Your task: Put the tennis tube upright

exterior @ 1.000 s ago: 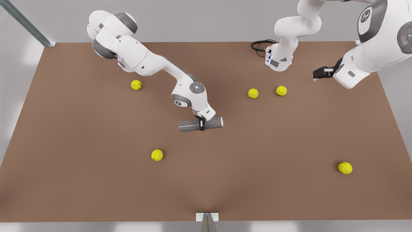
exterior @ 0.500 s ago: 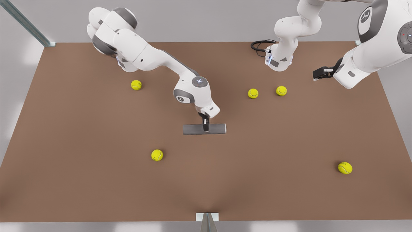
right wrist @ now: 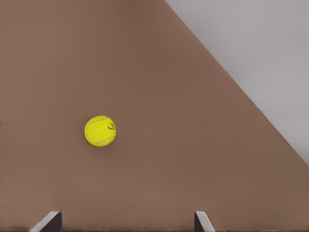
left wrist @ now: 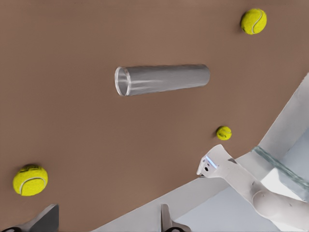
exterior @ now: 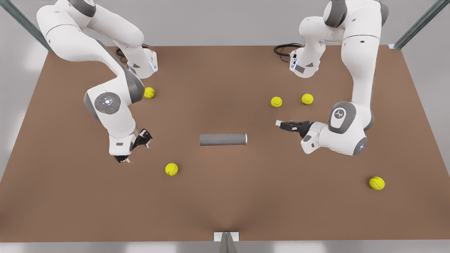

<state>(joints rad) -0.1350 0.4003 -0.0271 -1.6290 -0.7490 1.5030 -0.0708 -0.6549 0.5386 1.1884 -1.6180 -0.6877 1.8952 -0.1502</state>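
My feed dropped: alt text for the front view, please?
A grey tennis tube lies on its side mid-table, between the open left gripper at the front view's right and the open right gripper. Five tennis balls lie scattered.

Two glossy white arms with grey joint bands, round grey caps bearing small coloured lights and a logo, black pincer fingers with pale tips, black cable coiled at one base (exterior: 283, 49)

No words or numbers can be read; a small emblem marks the arm joint (exterior: 339, 114) at the frame's right.
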